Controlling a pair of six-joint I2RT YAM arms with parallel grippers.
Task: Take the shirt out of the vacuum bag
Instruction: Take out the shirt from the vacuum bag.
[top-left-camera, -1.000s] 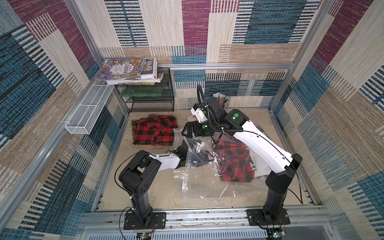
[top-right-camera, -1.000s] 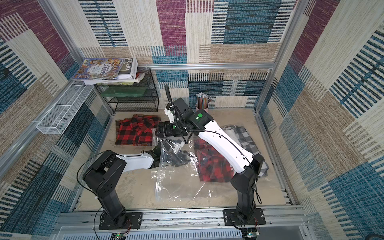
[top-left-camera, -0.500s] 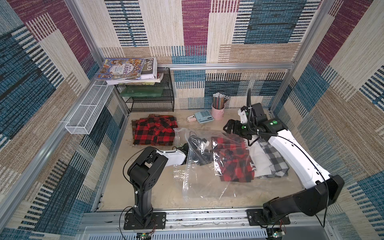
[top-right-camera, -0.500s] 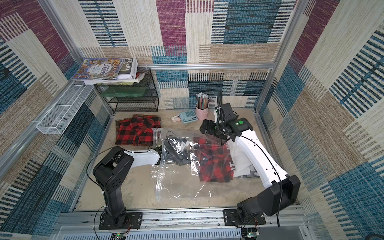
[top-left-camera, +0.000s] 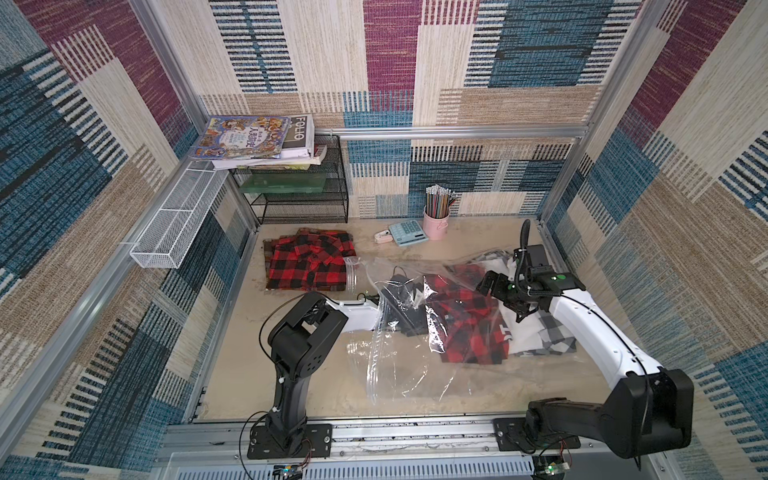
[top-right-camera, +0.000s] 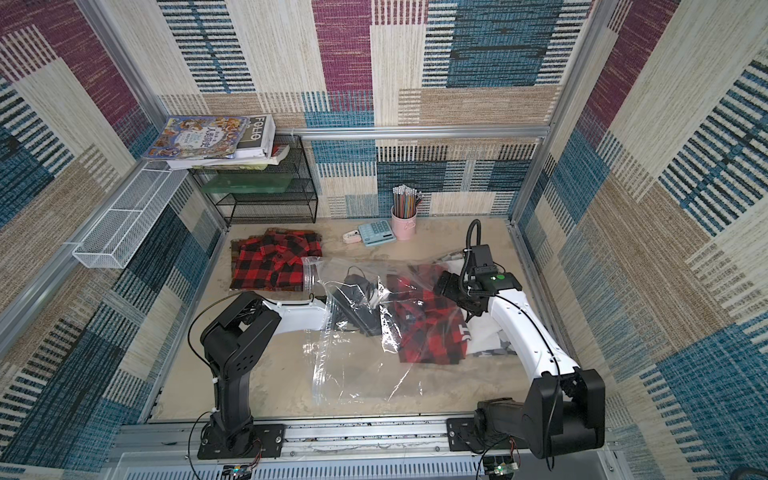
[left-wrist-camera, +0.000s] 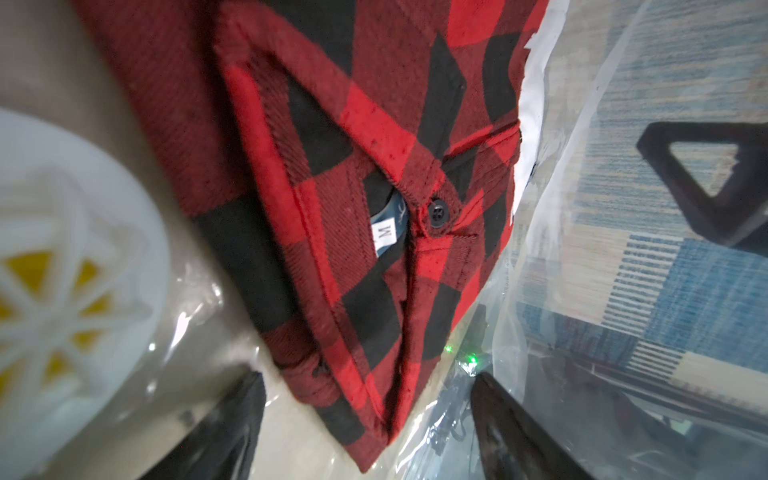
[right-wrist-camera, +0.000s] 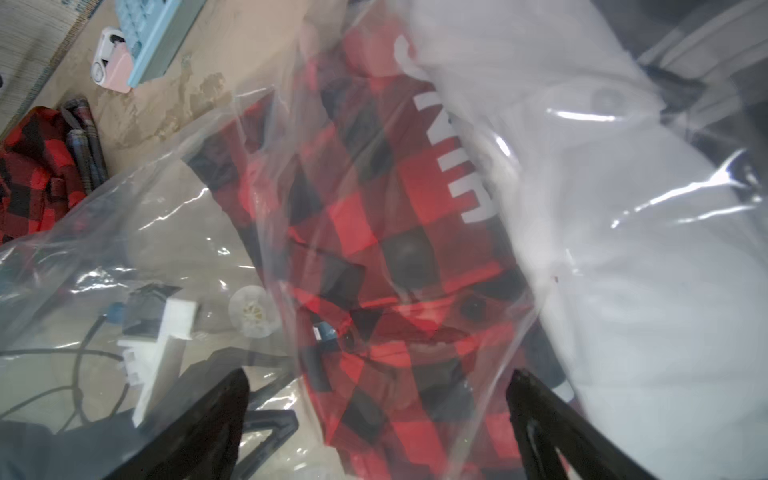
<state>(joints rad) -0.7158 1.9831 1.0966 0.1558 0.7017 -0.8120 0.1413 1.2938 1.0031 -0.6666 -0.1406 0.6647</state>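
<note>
My left claw (left-wrist-camera: 368, 399) is reached in through the mouth of the large clear, crinkly plastic vacuum bag (top-left-camera: 399, 374), its two dark fingers spread apart and gripping nothing. Just ahead of them, inside the bag, lies the folded red-and-black checked flannel shirt (left-wrist-camera: 374, 124), collar towards me, with a black button and a white "M" label showing. The bag's small round white valve (left-wrist-camera: 62, 270) sits close beside that claw.

My right claw (right-wrist-camera: 380, 386) hangs outside the bag, above the same shirt, its fingers also wide apart with only plastic film beneath them. Beside the shirt, on my right, lies pale white cloth (right-wrist-camera: 623, 249); I cannot tell whether it is in the bag.

In both top views the bag sprawls across the middle of the sandy bench (top-left-camera: 249, 365). A second red-and-black checked shirt (top-left-camera: 309, 264) lies folded outside it, towards the back left. A light blue calculator (top-left-camera: 409, 232) and a pink cup of pencils (top-left-camera: 436, 216) stand by the back wall.
</note>
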